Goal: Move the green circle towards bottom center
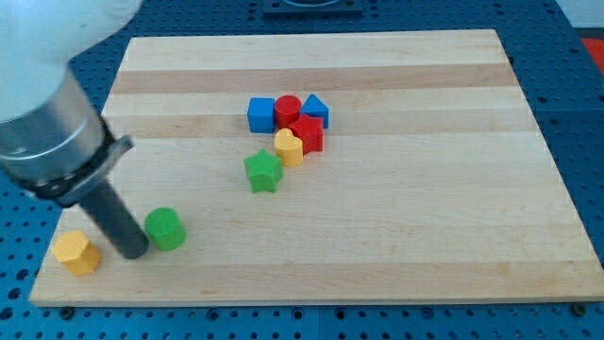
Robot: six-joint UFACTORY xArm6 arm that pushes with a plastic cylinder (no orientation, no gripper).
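Looming at the view's left, the arm's grey barrel [52, 132] filled that corner, and from it the dark rod [111, 219] slanted down to the bench [396, 246]. This arm carried no hand, only the rod, and it held nothing. My tip [135, 253] rested on the wood near the bottom left corner, just left of the green circle [166, 229] and touching it or nearly so; the circle sat on the tip's right side.

Eight blocks lay on the bench. Green: two, the circle and a green star [263, 172] up towards the middle. Yellow: two, a yellow hexagon [76, 253] left of the tip and a yellow block [289, 147] beside the star. Red: two, a red cylinder [288, 110] and a red block [309, 133]. Blue: two, a blue cube [261, 114] and a blue triangle [316, 110], all huddled together.
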